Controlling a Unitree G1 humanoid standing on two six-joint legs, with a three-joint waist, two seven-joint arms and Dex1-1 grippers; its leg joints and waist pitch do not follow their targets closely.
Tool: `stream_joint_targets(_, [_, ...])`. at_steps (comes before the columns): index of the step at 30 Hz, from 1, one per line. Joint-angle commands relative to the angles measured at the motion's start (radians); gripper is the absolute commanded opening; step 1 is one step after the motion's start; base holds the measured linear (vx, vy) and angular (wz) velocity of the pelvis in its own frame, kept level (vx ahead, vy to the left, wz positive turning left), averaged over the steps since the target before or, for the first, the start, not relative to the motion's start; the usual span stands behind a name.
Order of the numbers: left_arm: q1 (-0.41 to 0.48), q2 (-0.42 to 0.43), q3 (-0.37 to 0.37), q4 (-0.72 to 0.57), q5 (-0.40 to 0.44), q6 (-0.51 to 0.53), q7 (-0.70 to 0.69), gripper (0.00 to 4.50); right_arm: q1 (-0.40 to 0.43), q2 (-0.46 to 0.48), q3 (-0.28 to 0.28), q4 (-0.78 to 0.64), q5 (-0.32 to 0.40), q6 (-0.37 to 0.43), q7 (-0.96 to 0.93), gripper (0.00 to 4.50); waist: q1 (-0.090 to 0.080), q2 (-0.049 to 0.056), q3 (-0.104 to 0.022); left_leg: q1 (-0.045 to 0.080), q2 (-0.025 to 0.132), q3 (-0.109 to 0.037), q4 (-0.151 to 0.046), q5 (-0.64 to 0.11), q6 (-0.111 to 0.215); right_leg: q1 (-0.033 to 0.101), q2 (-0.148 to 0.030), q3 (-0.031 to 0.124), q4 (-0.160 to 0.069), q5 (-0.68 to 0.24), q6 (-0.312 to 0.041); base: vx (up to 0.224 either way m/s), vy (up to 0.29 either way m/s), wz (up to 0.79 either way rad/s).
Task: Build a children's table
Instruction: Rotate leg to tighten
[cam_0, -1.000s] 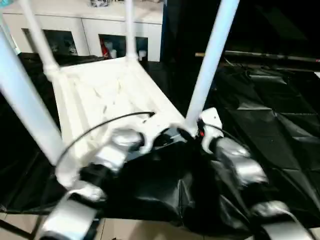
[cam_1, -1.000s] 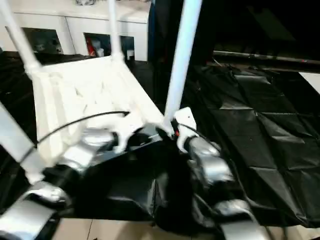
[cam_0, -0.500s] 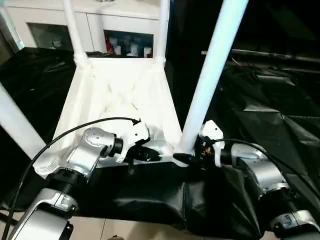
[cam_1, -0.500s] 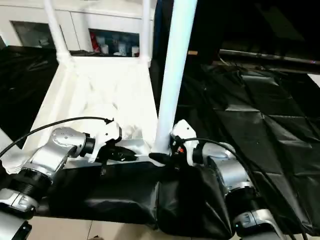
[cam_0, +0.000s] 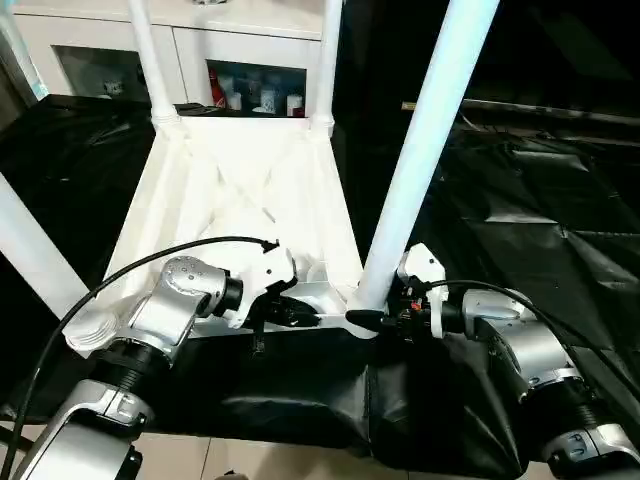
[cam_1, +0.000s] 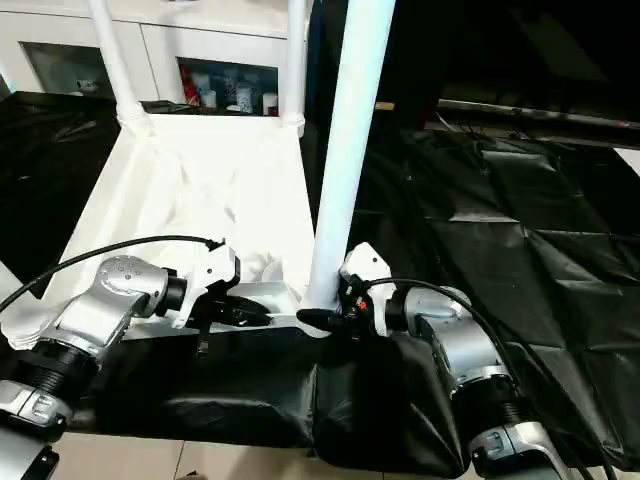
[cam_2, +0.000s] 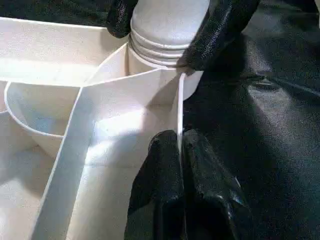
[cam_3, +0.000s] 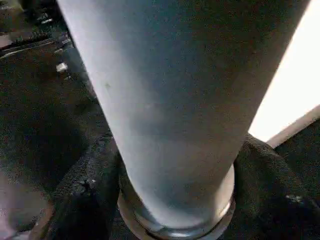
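The white tabletop (cam_0: 240, 190) lies upside down on the black sheet, ribbed underside up. Four white legs stand up from its corner sockets: two far ones (cam_0: 148, 60) (cam_0: 326, 60), a near left one (cam_0: 30, 250) and a near right one (cam_0: 425, 140). My right gripper (cam_0: 375, 318) is shut on the near right leg's base, its black fingers (cam_3: 85, 190) on either side of the tube (cam_3: 175, 100). My left gripper (cam_0: 295, 312) is shut on the tabletop's thin near rim wall (cam_2: 179, 95), right beside that corner socket, fingers (cam_2: 165, 185) pinching it.
A white cabinet with glass doors (cam_0: 90, 60) stands behind the tabletop. The crumpled black sheet (cam_0: 540, 230) spreads far to the right, with a thin rod (cam_0: 520, 112) at its back. Tiled floor (cam_0: 250, 460) shows at the near edge. A black cable (cam_0: 150, 262) arcs over my left forearm.
My arms turned the tabletop with its legs, then steadied. Both grippers kept their holds; the leg and tabletop have hardly moved in the last half second.
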Motion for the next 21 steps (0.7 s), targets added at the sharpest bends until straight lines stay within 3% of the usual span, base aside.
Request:
stream_joint_targets(1, [-0.005,-0.041,-0.011,0.023,-0.002,0.001,0.047,0.0,0.002,0.022,-0.004,0.023,-0.005,-0.005,-0.054,2.72,-0.002,0.0,-0.043,0.002,0.024,0.0,-0.066,-0.189,0.03,0.052,-0.054,0.043,-0.071,-0.152,-0.217,0.0,0.0,0.0])
stream_joint_targets(4, [-0.045,-0.131,-0.006,0.105,0.06,0.02,0.261,0.0,-0.035,0.126,-0.063,0.135,-0.024,-0.012,-0.302,2.71,-0.005,-0.002,-0.043,0.005,0.022,-0.004,-0.07,-0.234,-0.004,0.048,-0.058,0.044,-0.084,-0.302,-0.165,0.0,0.0,0.0])
stream_joint_targets(6, [-0.053,-0.15,-0.006,0.12,0.069,0.028,0.304,0.0,-0.042,0.148,-0.074,0.154,-0.027,-0.01,-0.352,2.71,-0.006,-0.003,-0.043,0.004,0.023,-0.005,-0.071,-0.232,-0.005,0.047,-0.057,0.045,-0.086,-0.307,-0.151,0.0,0.0,0.0])
stream_joint_targets(8, [-0.077,-0.216,-0.003,0.156,0.087,0.06,0.42,0.0,-0.077,0.215,-0.099,0.21,-0.043,0.001,-0.525,2.7,-0.009,0.003,-0.043,0.006,0.023,-0.005,-0.072,-0.237,-0.014,0.042,-0.055,0.046,-0.087,-0.299,-0.15,0.0,0.0,0.0])
stream_joint_targets(9, [-0.083,-0.234,-0.003,0.164,0.092,0.067,0.448,0.0,-0.087,0.232,-0.106,0.226,-0.046,0.004,-0.569,2.7,-0.011,0.001,-0.043,0.005,0.022,-0.006,-0.073,-0.234,-0.018,0.043,-0.054,0.045,-0.086,-0.298,-0.149,0.0,0.0,0.0])
stream_joint_targets(10, [-0.096,-0.287,-0.014,0.183,0.106,0.077,0.503,0.0,-0.125,0.287,-0.119,0.276,-0.056,0.018,-0.684,2.7,-0.013,0.006,-0.046,0.003,0.019,-0.006,-0.072,-0.231,-0.021,0.045,-0.055,0.044,-0.087,-0.293,-0.146,0.0,0.0,0.0])
stream_joint_targets(13, [-0.103,-0.317,-0.024,0.195,0.116,0.069,0.523,0.0,-0.145,0.322,-0.116,0.302,-0.068,0.006,-0.709,2.7,-0.016,0.006,-0.047,0.001,0.019,-0.006,-0.072,-0.229,-0.018,0.046,-0.052,0.043,-0.085,-0.255,-0.147,0.0,0.0,0.0])
stream_joint_targets(16, [-0.106,-0.327,-0.036,0.206,0.126,0.048,0.522,0.0,-0.15,0.341,-0.096,0.302,-0.081,-0.036,-0.671,2.7,-0.016,0.007,-0.049,-0.004,0.016,-0.005,-0.068,-0.203,0.01,0.051,-0.05,0.043,-0.08,-0.18,-0.158,0.0,0.0,0.0])
stream_joint_targets(18, [-0.106,-0.319,-0.034,0.213,0.126,0.046,0.518,0.0,-0.151,0.342,-0.104,0.299,-0.065,-0.044,-0.641,3.26,-0.016,0.008,-0.048,-0.002,0.017,-0.004,-0.068,-0.211,0.016,0.051,-0.051,0.043,-0.081,-0.188,-0.162,0.0,0.0,0.0])
stream_joint_targets(19, [-0.107,-0.308,-0.029,0.216,0.125,0.041,0.508,0.0,-0.149,0.33,-0.095,0.297,-0.064,-0.049,-0.608,3.4,-0.017,0.004,-0.047,-0.002,0.017,-0.003,-0.069,-0.224,0.019,0.05,-0.051,0.042,-0.084,-0.212,-0.16,0.0,0.0,0.0])
stream_joint_targets(21, [-0.108,-0.302,-0.026,0.217,0.124,0.038,0.501,0.0,-0.147,0.323,-0.088,0.295,-0.067,-0.053,-0.591,3.46,-0.016,0.006,-0.046,-0.002,0.018,-0.004,-0.07,-0.239,0.021,0.049,-0.053,0.042,-0.087,-0.243,-0.156,0.0,0.0,0.0])
